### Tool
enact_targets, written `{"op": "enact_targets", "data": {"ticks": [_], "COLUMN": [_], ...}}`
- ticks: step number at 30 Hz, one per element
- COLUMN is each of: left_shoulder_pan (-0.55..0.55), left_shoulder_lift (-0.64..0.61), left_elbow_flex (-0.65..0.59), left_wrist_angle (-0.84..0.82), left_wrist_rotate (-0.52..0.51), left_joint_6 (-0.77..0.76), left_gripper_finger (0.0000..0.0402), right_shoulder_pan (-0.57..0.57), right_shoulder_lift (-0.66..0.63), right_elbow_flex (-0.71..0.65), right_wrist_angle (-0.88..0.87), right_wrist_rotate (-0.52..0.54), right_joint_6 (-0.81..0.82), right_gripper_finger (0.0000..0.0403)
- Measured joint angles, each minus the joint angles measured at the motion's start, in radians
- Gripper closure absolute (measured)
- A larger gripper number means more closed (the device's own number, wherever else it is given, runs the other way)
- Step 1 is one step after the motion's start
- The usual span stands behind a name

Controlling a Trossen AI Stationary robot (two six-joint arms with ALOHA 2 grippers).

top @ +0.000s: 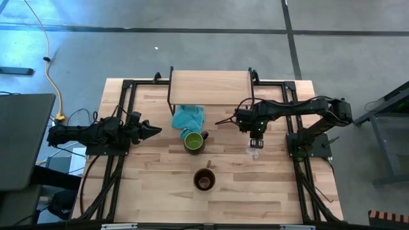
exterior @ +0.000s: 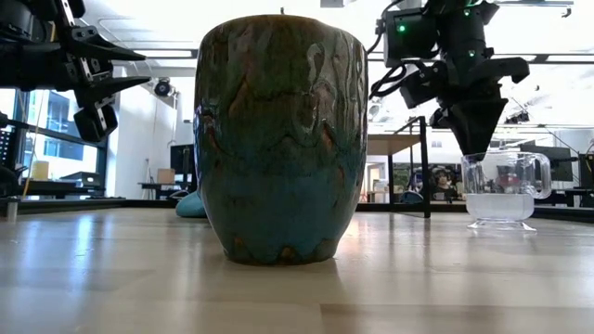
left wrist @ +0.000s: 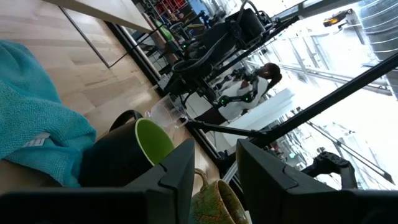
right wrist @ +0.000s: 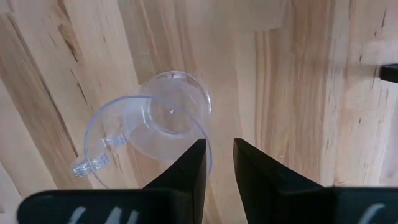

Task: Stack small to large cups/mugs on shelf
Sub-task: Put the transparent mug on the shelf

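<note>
Robotics lab: concrete floor [top: 211, 16], further robot rigs [left wrist: 214, 46] behind.

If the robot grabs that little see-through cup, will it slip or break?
The clear glass cup looks smooth and shiny, so it may slip in the right gripper poised over its rim. It seems thin-walled, so probably light, and breakable if squeezed hard. Standing upright on a flat base, it shouldn't roll.

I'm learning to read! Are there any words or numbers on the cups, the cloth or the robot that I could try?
None can be read.
Small white tag on the teal cloth: too blurred to tell whether it carries any writing.
Brown glazed mug, clear glass cup, green-lined dark mug: no writing shows.
</note>
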Motion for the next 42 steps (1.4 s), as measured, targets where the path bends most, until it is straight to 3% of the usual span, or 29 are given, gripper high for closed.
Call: {"op": "enact_targets", "data": {"ticks": [9, 24, 34, 42], "left_shoulder_pan": [0.0, 0.0, 0.0, 0.0], "left_shoulder_lift": [0.0, 0.0, 0.0, 0.0], "left_elbow_flex": [0.0, 0.0, 0.0, 0.0], "left_wrist_angle": [0.0, 0.001, 0.001, 0.0], "left_wrist_rotate": [0.0, -0.015, -0.015, -0.015], "left_joint_6": [0.0, 0.0, 0.004, 0.004], "left_gripper_finger": [0.0295, 0.0296, 0.0296, 0.0296], "right_shoulder_pan": [0.001, 0.0, -0.006, -0.006], "right_shoulder_lift": [0.0, -0.015, -0.015, -0.015], "right_elbow_flex": [-0.07, -0.056, -0.056, -0.055], "right_wrist_angle": [0.014, 0.046, 0.064, 0.065], "right_wrist_rotate": [-0.036, -0.036, -0.035, -0.033], "right_joint_6": [0.027, 0.031, 0.035, 0.051], "right_gripper_finger": [0.0332, 0.0333, 0.0397, 0.0401]}}
